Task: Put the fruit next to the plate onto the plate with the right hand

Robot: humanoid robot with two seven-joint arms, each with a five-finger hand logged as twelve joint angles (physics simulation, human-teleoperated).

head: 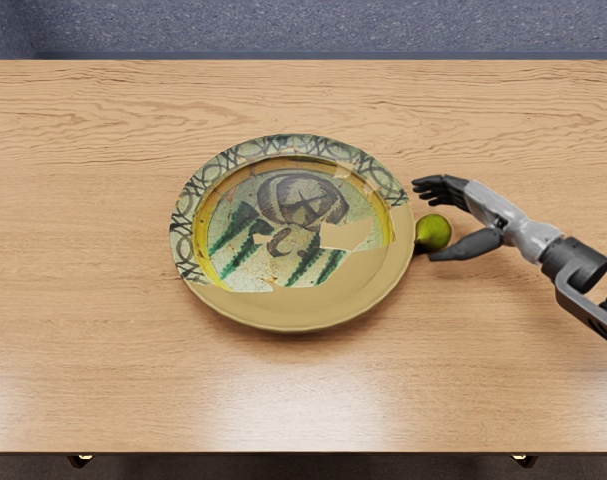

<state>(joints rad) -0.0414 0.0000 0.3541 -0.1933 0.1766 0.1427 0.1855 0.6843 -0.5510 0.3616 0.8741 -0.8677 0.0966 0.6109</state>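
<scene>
Here, small round green fruit (433, 232) at right rim of patterned ceramic plate (283, 312), right hand (480, 210) released, spread beside it.

A broad light-wood table (103, 330) with wavy grain fills the view, softly lit, with grey-blue floor (283, 25) beyond its far edge.

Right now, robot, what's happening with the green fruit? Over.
Right hand open, fingers and thumb bracketing green fruit. Fruit on table at plate right rim, not on plate. Nothing between them. Left arm out of view.
</scene>
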